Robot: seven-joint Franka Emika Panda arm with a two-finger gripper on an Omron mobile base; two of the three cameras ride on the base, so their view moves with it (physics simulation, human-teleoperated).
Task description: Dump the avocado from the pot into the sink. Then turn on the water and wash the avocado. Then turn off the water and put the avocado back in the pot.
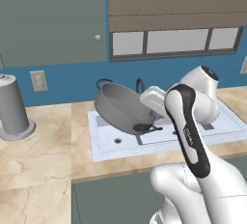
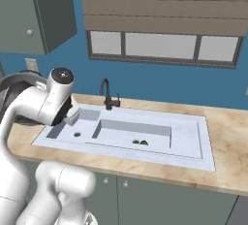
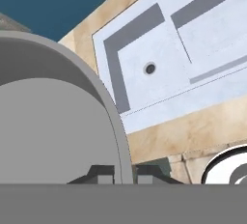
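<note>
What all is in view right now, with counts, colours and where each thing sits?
pot: one, grey metal, tipped on its side above the sink, gripped at its rim
avocado: one, dark green, on the floor of the larger basin by its drain
sink: one, pale white-blue, two basins, set in the counter
faucet: one, black, behind the sink
cylinder: one, grey, on the counter's left
counter: one, beige marble
window: one, blinds partly down
gripper: one, dark tips, shut on the pot

avocado [image 2: 144, 142] a tiny speck, pot [image 1: 120, 107] perhaps hiding faucet [image 1: 140, 85], fingertips [image 3: 103, 175] cut off
</note>
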